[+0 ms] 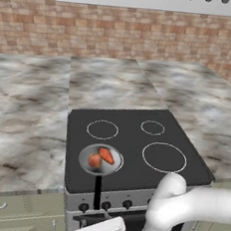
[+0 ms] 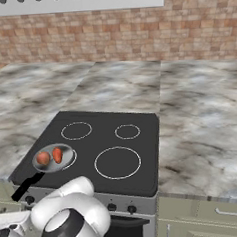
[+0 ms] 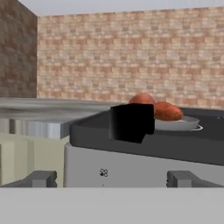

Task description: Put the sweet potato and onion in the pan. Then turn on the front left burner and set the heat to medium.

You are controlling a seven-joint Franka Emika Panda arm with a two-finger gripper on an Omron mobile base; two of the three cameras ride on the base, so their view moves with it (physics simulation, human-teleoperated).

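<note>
With the sweet potato (image 1: 106, 155) and onion (image 1: 94, 160) already in the pan (image 1: 113, 166), the gripper (image 3: 112, 178), jaws wide and empty, faces the knob (image 3: 103, 173) panel for the burner step.

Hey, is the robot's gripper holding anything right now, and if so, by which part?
Nothing is held. The gripper is open, low before the stove front, with empty space between its fingertips. The orange-red sweet potato and reddish-brown onion lie in the shiny silver pan.

Sweet potato (image 1: 106, 155) and onion (image 1: 94, 160) side by side in pan (image 1: 86, 152) on stovetop (image 1: 130, 139).
</note>
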